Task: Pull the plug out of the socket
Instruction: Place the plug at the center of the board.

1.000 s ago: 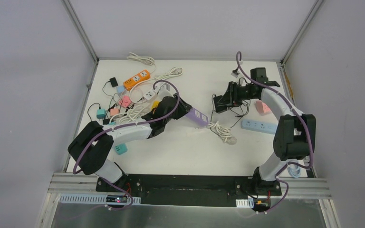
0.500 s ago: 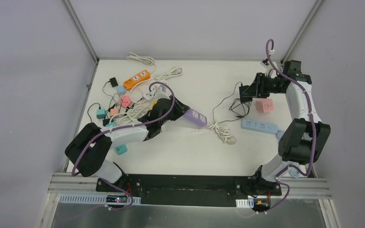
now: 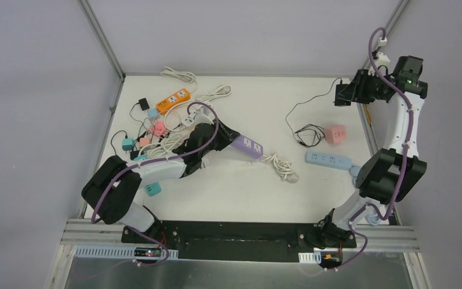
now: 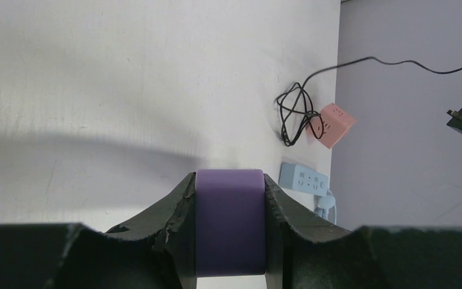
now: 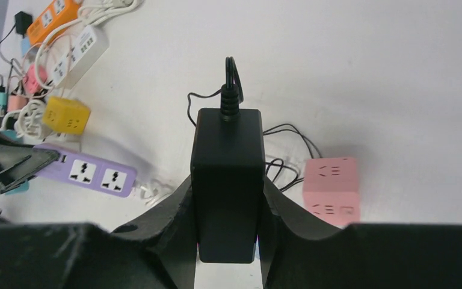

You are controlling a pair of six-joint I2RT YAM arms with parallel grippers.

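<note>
My left gripper is shut on one end of the purple power strip, which it holds above the table; the strip fills the space between the jaws in the left wrist view. My right gripper is shut on a black plug adapter and holds it raised at the far right, well apart from the strip. Its thin black cord trails down to a tangle beside the pink cube socket. The purple strip shows two bare outlets in the right wrist view.
A light blue power strip lies at the right. A white coiled cord runs from the purple strip. An orange strip, a white strip, a yellow cube and several small plugs crowd the far left. Walls close the right side.
My right gripper has carried the black plug adapter from beside the purple strip up and away to the far right corner, its cord stretching out behind it. The left gripper has stayed on the purple strip.
</note>
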